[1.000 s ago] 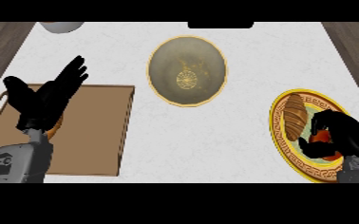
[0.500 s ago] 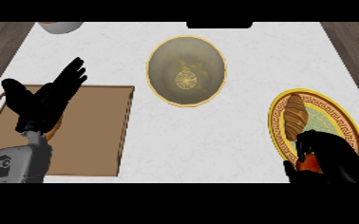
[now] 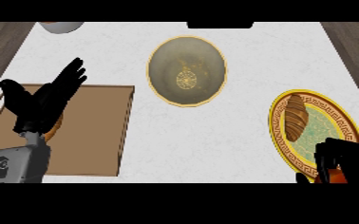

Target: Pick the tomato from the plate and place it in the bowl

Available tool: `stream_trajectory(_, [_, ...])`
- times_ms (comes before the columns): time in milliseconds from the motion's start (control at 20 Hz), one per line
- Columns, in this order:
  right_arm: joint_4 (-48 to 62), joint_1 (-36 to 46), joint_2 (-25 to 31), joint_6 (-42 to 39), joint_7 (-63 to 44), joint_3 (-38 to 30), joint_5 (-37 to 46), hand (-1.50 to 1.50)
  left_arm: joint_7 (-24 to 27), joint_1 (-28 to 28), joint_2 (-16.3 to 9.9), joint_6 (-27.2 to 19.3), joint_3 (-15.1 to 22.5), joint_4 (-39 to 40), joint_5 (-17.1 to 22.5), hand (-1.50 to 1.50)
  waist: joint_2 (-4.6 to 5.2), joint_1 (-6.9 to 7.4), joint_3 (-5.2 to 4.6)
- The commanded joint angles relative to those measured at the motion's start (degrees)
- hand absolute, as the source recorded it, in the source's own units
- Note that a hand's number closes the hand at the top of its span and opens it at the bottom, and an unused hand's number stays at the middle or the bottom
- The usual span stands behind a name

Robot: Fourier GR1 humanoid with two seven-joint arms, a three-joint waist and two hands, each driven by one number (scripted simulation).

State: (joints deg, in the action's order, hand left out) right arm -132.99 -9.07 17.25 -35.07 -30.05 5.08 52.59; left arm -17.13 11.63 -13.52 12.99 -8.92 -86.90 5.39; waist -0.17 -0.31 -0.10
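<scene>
The gold-rimmed bowl [image 3: 187,71] stands in the middle of the counter, with nothing in it. At the right edge lies a patterned plate [image 3: 319,123] with a croissant [image 3: 294,116] on its left half. My right hand [image 3: 329,157] is at the plate's near edge in the lower right corner. Its fingers are curled round the reddish tomato [image 3: 338,175], of which only a small patch shows. My left hand [image 3: 42,102] rests open at the left, fingers up, over the wooden board.
A brown wooden cutting board [image 3: 91,128] covers the counter's left side. A white rounded object [image 3: 60,26] sits at the back left corner, and a dark object [image 3: 219,24] at the back middle. Dark wood borders the counter on both sides.
My right hand has pulled back from the plate's middle toward the lower right corner, fingers still curled. The croissant is now uncovered. The left hand has stayed put.
</scene>
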Motion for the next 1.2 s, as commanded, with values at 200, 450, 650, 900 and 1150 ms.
stream_trajectory(200, [-13.49, 13.32, -3.28, -17.52, -15.43, 2.53, -3.05, 1.5, 0.84, 0.37, -0.07, 0.12, 0.07, 0.93, -0.64, 0.0, -0.02, 0.06, -0.05])
stream_trajectory(450, [-10.5, 21.71, -14.04, -17.1, -22.24, 7.14, -3.35, 1.5, -1.62, -0.57, 1.37, -1.61, 0.37, -2.93, -0.21, 0.0, -0.25, 0.35, 0.0])
stream_trajectory(650, [-2.61, 35.09, -17.01, -15.74, -30.65, 7.42, -8.84, 1.5, -1.21, 3.03, 0.28, -1.11, -0.02, 0.42, -0.63, 0.0, -0.01, 0.46, -0.04])
stream_trajectory(900, [9.39, 46.33, -17.17, -5.27, -39.19, 11.83, -9.98, 1.5, 0.61, 0.27, 0.93, -0.21, 0.84, -0.29, -1.01, 0.0, -0.02, 0.92, 0.0])
stream_trajectory(1150, [19.81, 56.91, -17.21, 0.95, -37.21, 9.3, -8.57, 1.5, 0.61, -2.0, -0.59, 2.22, -0.45, -1.9, 0.98, 0.0, 0.05, 1.37, 0.02])
